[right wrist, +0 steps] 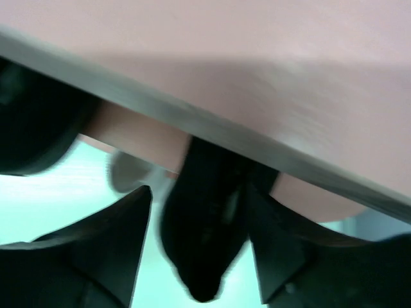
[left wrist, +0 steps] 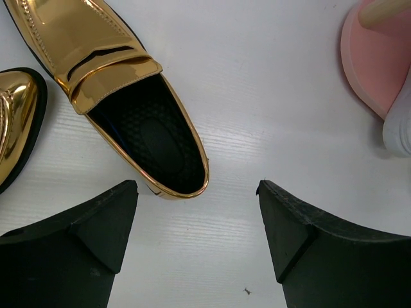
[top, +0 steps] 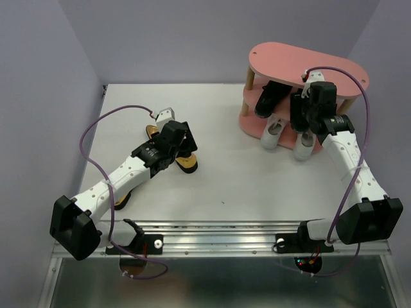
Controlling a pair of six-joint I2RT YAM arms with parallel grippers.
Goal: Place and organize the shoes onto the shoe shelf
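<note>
Left gripper [left wrist: 196, 187]: fingers spread wide, nothing between them. The heel end of a gold shoe [left wrist: 122, 90] lies just ahead of the gap, not touching either finger.

Right gripper [right wrist: 196, 192]: fingers parted with a black shoe [right wrist: 205, 250] between them. A pale gap shows at one finger; contact at the other is lost in blur. It doesn't look clamped.

Gold shoe: mirror-shiny slip-on with a strap across the top, dark textured insole, black sole edge. The second gold shoe [left wrist: 14, 115] is just beside it. Both sit on the white table [top: 225, 183], well left of the shoe shelf [top: 289, 58].

Shelf: pink oval boards on light wooden posts [top: 249, 77]. The right gripper reaches into its middle level, under the top board [right wrist: 257, 58], so the black shoe is there too. The second black shoe [top: 270, 96] is on that same level, toward the shelf's left end.

White sneakers [top: 275, 131], a pair, sit at the shelf's bottom level with their ends poking out of its front.

Most of the right wrist view is motion-blurred.
</note>
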